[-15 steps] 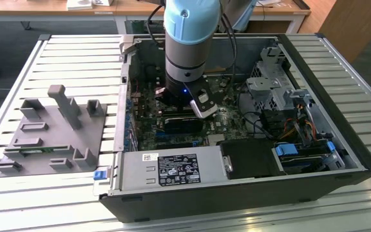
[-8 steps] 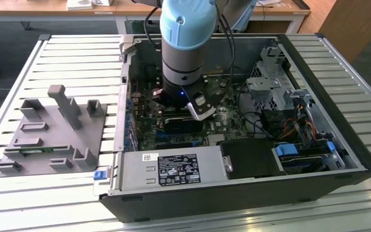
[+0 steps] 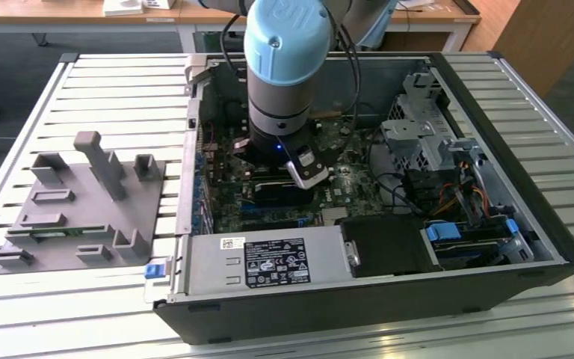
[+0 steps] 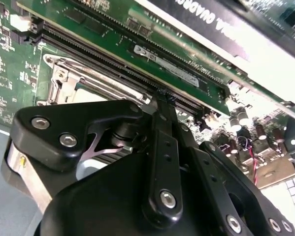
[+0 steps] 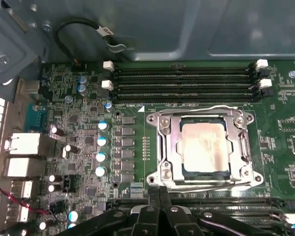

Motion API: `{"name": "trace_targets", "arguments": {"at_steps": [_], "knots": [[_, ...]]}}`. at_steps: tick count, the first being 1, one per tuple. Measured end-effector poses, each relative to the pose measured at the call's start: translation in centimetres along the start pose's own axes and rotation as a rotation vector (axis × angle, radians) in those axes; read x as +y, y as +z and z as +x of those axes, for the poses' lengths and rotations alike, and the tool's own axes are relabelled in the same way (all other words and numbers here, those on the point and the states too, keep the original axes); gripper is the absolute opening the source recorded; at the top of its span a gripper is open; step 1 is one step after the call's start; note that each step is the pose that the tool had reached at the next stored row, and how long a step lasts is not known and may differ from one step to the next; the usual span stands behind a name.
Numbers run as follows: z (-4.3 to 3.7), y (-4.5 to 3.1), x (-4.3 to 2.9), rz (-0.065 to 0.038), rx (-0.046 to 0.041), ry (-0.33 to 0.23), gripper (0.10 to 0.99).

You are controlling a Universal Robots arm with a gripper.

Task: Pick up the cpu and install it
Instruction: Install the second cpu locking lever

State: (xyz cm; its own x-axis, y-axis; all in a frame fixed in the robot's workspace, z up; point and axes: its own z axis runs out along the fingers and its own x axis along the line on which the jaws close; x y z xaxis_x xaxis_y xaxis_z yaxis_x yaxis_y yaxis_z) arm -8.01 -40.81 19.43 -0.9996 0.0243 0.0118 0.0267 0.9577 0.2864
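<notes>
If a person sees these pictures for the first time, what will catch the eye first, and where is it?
First comes the arm's blue-capped body, reaching down into the open computer case in the exterior view. Next, in the first wrist view, the shiny cpu lies inside the metal-framed socket on the green motherboard. The gripper, fingers together, hovers beside that socket.
</notes>
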Motion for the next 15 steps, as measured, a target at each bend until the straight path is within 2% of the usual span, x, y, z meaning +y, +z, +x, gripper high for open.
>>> {"name": "trace_targets", "arguments": {"at_steps": [6, 15], "knots": [[0.11, 0.42, 0.28, -0.011, 0.0004, 0.0, 0.106], [0.64, 0.87, 0.78, -0.02, 0.0006, 0.0, 0.106]]}}
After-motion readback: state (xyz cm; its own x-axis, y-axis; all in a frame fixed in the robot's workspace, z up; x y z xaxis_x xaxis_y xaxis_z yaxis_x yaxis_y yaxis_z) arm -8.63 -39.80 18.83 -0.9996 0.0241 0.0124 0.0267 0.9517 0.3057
